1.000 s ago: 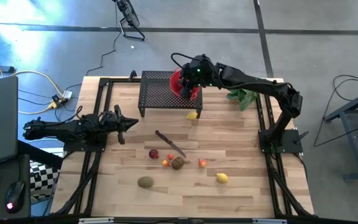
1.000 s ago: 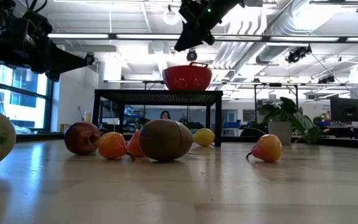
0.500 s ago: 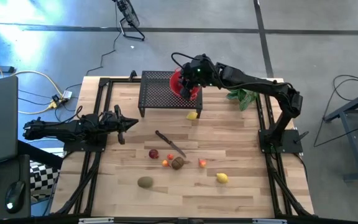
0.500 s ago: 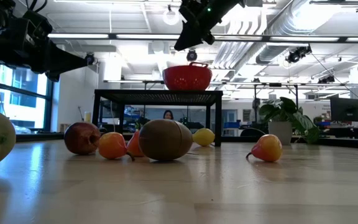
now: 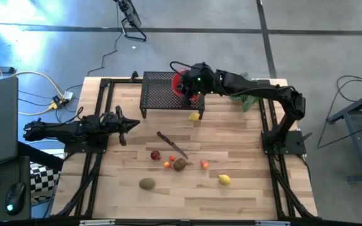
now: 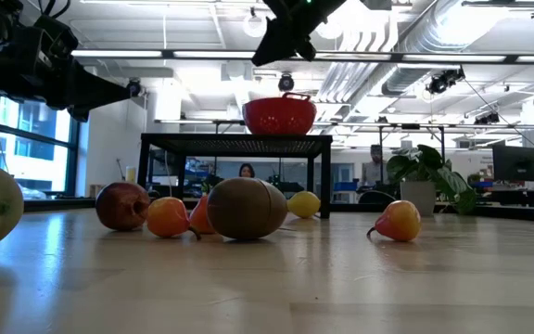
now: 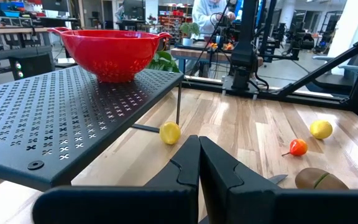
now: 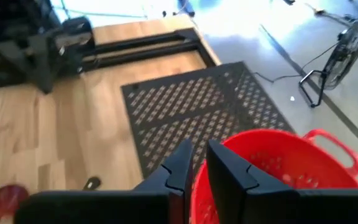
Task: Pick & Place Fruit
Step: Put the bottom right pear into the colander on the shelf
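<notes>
Several fruits lie loose on the wooden table: a lemon [image 5: 195, 116] beside the rack's leg, a dark red one [image 5: 155, 155], a kiwi [image 5: 180, 164] among tiny orange ones [image 5: 167, 164], a second kiwi [image 5: 146, 184] and a second lemon [image 5: 224, 179]. A red bowl [image 5: 180, 85] stands on the black perforated rack [image 5: 159, 94]. My right gripper [image 8: 197, 163] hovers above the bowl's rim [image 8: 263, 140], open by a narrow gap, with nothing between its fingers. My left gripper [image 7: 199, 163] waits shut at the table's left side, touching nothing.
A slim dark-handled knife [image 5: 171, 144] lies between the rack and the fruit cluster. A green leafy bunch [image 5: 244, 97] sits near the far right corner under the right arm. Bare wood lies along the near edge [image 5: 187, 204]. People show in the room beyond the table.
My right gripper has shifted a little toward the table's near edge above the red bowl. The fruit on the table has stayed where it was.
</notes>
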`<state>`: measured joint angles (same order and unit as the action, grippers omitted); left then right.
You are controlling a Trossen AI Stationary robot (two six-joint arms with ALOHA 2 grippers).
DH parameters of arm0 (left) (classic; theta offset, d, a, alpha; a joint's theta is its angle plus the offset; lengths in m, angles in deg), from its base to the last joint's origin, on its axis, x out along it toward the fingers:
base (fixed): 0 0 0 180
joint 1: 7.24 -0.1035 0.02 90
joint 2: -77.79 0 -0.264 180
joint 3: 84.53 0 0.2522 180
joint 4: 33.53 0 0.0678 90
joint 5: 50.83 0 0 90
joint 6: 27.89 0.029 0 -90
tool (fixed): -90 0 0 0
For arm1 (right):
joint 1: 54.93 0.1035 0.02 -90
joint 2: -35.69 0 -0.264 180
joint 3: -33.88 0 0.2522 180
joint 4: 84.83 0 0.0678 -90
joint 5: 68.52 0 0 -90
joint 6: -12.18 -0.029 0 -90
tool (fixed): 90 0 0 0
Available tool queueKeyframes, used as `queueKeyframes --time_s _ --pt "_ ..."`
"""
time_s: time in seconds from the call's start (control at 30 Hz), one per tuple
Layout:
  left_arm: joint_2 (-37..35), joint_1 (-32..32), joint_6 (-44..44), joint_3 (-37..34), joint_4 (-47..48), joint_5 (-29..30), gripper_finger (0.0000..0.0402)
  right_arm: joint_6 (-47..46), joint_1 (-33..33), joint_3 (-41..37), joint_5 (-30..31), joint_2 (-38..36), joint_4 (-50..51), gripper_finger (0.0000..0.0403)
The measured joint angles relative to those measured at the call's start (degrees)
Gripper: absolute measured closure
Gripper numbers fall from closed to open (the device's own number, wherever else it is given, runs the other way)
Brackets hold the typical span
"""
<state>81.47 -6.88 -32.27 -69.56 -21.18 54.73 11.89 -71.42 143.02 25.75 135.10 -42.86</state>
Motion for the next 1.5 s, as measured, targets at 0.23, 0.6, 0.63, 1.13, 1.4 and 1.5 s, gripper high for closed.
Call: queueKeyframes --time_s 0.23,0.6,0.63,1.13,1.4,1.5 --pt "0.00 0.00 0.00 0.00 0.01 0.02 0.0402 0.02 2.84 0.00 -0.14 -0.08 1.63 0.0369" --pt "0.02 0.00 0.00 0.00 0.02 -0.01 0.0402 -1.14 5.38 -0.01 0.20 -3.25 5.69 0.0369" --pt "0.02 0.01 0.00 0.00 0.02 -0.01 0.0402 -1.55 5.38 -0.25 0.24 -4.13 6.84 0.0369" --pt "0.01 0.00 0.00 0.00 0.01 -0.01 0.0402 -9.49 8.81 -17.21 7.62 -21.97 3.31 0.0369" --pt "0.02 0.00 0.00 0.00 0.01 -0.01 0.0402 -16.76 12.84 -32.91 9.60 -30.51 -4.91 0.0369" --pt "0.00 0.02 0.00 0.00 0.00 -0.01 0.0402 -19.81 14.77 -37.43 9.41 -31.67 -7.20 0.0369"
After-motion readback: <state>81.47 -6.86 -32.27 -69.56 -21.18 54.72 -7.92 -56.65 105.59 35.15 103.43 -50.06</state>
